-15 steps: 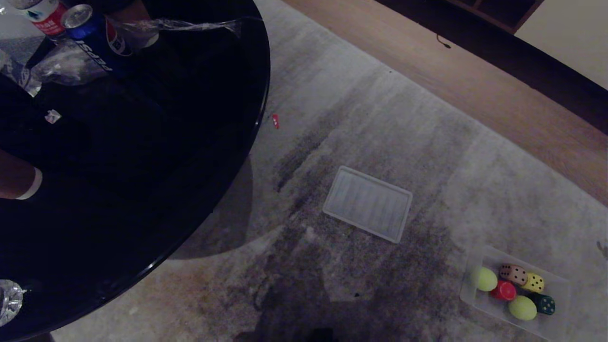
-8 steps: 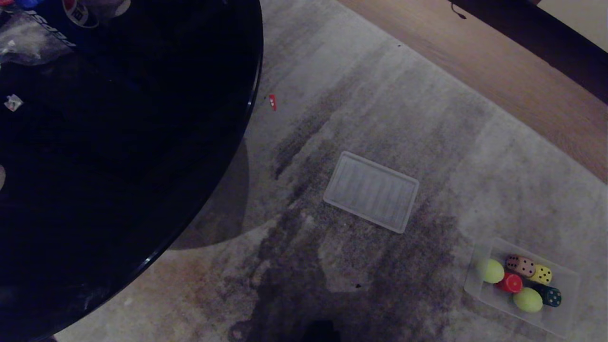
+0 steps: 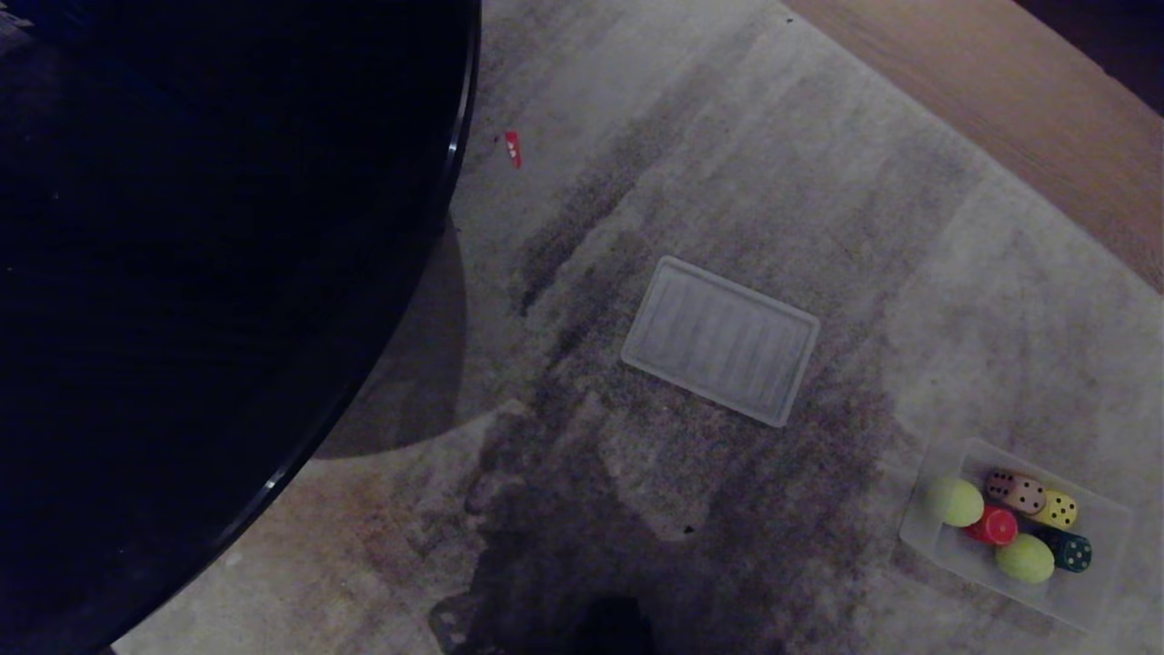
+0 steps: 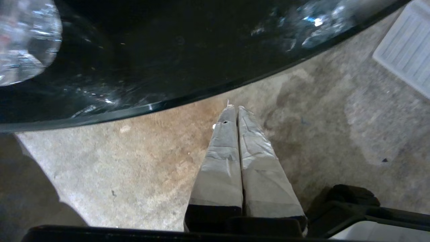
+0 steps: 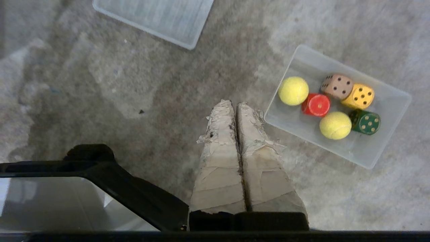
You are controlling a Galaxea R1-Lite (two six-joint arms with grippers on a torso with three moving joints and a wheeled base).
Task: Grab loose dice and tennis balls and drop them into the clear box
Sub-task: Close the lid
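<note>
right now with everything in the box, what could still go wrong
The clear box stands open, its lid lying apart on the carpet, so a bump could spill the tennis balls and dice. The black table edge hangs close above the shut left gripper; rising there risks a knock. The shut right gripper sits near the box wall.

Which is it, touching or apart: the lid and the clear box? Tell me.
Apart. The head view shows bare carpet between the lid and the clear box.

Round black glossy table (image 3: 227, 273) at left, mottled grey rug (image 3: 727, 164), small red scrap (image 3: 513, 147) nr table edge, wood floor (image 3: 1018, 100)
</note>
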